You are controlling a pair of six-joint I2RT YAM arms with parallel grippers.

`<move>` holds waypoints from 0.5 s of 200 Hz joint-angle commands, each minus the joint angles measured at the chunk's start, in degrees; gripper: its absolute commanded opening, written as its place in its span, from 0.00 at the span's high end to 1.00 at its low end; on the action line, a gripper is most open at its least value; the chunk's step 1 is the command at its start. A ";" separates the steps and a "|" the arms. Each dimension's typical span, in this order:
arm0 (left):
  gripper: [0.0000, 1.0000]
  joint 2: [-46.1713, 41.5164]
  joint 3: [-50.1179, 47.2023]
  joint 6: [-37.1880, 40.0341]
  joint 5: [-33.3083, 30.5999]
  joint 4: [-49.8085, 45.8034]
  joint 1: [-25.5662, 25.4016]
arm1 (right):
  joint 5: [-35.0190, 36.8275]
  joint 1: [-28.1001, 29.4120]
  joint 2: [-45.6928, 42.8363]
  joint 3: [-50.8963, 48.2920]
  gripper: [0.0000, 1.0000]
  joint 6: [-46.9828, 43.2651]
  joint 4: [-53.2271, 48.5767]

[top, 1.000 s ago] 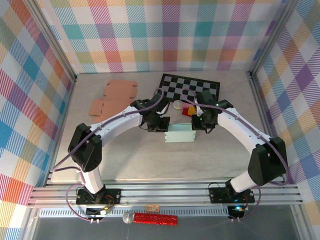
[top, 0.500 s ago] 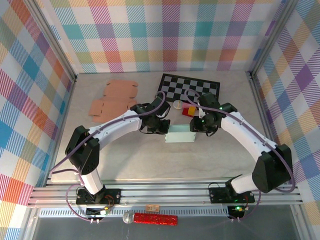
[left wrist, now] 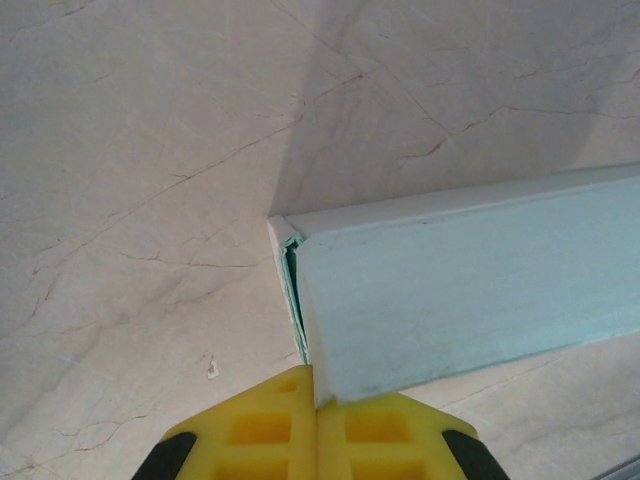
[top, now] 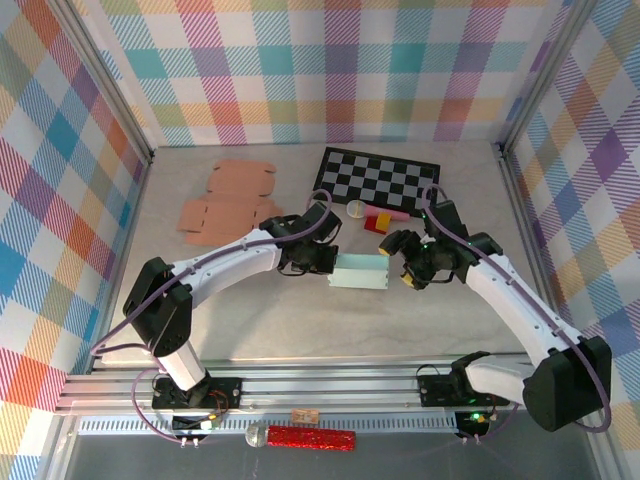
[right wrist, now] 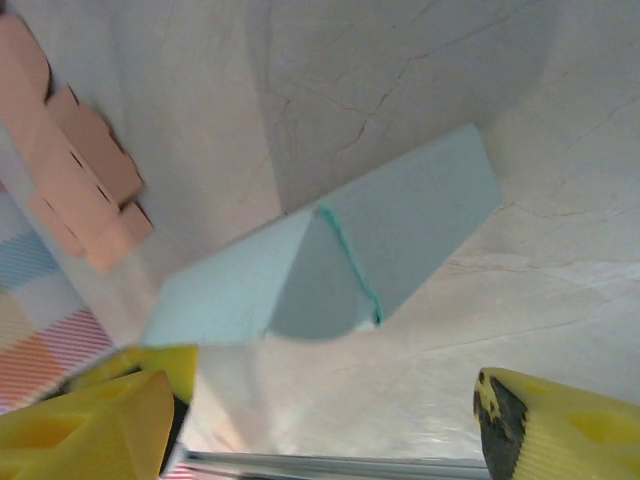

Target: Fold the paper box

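The light blue paper box [top: 360, 272] lies folded into a long closed shape in the middle of the table. My left gripper [top: 322, 262] is shut, its yellow fingertips [left wrist: 345, 410] pressed together against the box's [left wrist: 470, 280] left end corner, where a darker green flap edge shows. My right gripper [top: 410, 268] stands open just right of the box, clear of it. In the right wrist view its gripper [right wrist: 320, 430] has nothing between the wide-spread fingers, and the box [right wrist: 400, 230] lies ahead with a rounded end flap [right wrist: 315, 285] sticking out.
A flat pink cardboard blank [top: 225, 195] lies at the back left. A checkerboard mat [top: 380, 178] lies behind the box, with a red and yellow block [top: 377, 221] and a pink-handled toy microphone at its near edge. Frame rails run along the sides.
My right gripper has opened and pulled back to the right, away from the box's end. The left gripper stayed shut at the box's left end; the box shifted slightly nearer.
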 commanded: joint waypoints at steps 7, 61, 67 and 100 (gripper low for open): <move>1.00 -1.10 -0.93 -0.96 -0.72 -1.34 -1.14 | -3.50 -0.96 -0.08 -3.37 0.20 18.81 13.26; 1.00 -0.69 -0.49 -1.82 -0.17 -1.42 -1.53 | -5.69 -1.24 0.85 -7.35 0.22 25.09 16.44; 1.00 -0.64 -0.32 -1.83 -0.10 -1.49 -1.56 | -5.69 -1.20 0.81 -7.70 0.22 25.27 16.48; 1.00 -0.23 0.50 -2.06 0.16 -1.78 -1.76 | -6.20 -1.22 1.29 -9.69 0.27 24.74 17.03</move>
